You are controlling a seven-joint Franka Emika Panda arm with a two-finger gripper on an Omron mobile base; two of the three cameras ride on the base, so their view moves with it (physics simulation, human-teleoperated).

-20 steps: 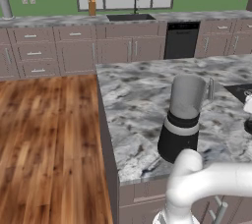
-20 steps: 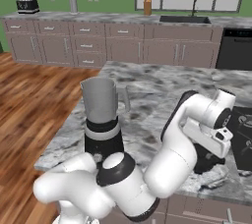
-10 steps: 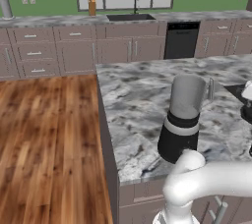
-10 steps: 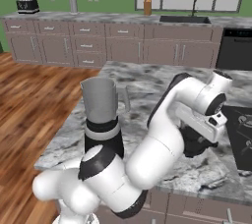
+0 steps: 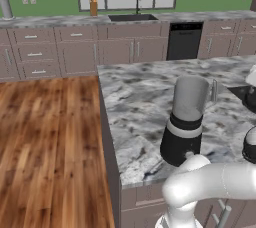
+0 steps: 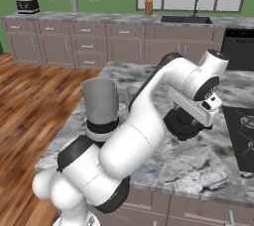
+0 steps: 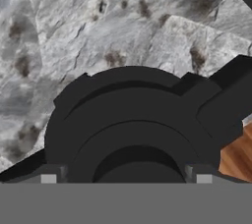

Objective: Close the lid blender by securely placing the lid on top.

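Note:
The blender (image 5: pixel 186 116) stands upright near the island's front-left corner, its grey jar (image 6: pixel 100 100) open at the top on a black base. The lid (image 6: pixel 181 127), a dark round low cap, is in the air above the marble to the blender's right. In the hand view the lid (image 7: pixel 133 129) is close under the camera. My gripper (image 6: pixel 194 116) is closed on the lid, with one fingertip (image 7: pixel 49 179) on each side of it. The lid is held. The lid and the blender stand well apart.
A black cooktop (image 6: pixel 243 136) is set into the island to the right of the lid. The island's front edge (image 5: pixel 112 152) drops to a wood floor (image 5: pixel 50 142). Along the back wall run a counter with a sink (image 5: pixel 132 17), a dishwasher (image 5: pixel 184 42) and a steel canister (image 5: pixel 6 7).
The hand has moved a little toward the blender's side and lifted the lid off the counter. The jaws are gripping the lid. The blender has not moved.

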